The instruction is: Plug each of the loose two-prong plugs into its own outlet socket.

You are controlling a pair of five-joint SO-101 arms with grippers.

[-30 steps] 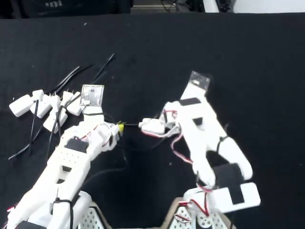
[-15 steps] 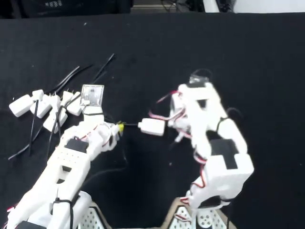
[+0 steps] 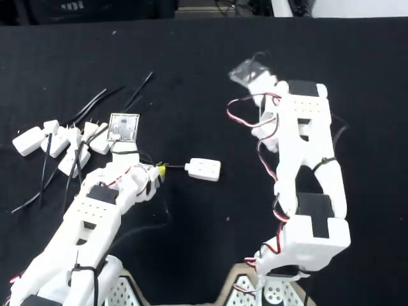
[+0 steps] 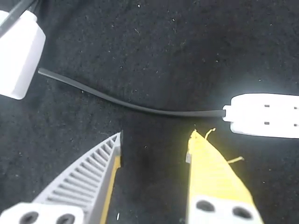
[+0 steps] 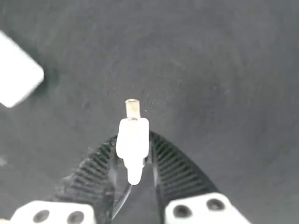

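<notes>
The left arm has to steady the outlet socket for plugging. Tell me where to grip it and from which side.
Grip the outlet socket across its long side walls, near the end where the cable leaves. It lies flat, slots up, so that probably keeps them free. Bring the open left claw in from the cable end, which faces it.

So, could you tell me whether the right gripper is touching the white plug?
Touching. The right wrist view shows the right gripper closed on the white plug, with a finger pressed against each side of its body.
</notes>
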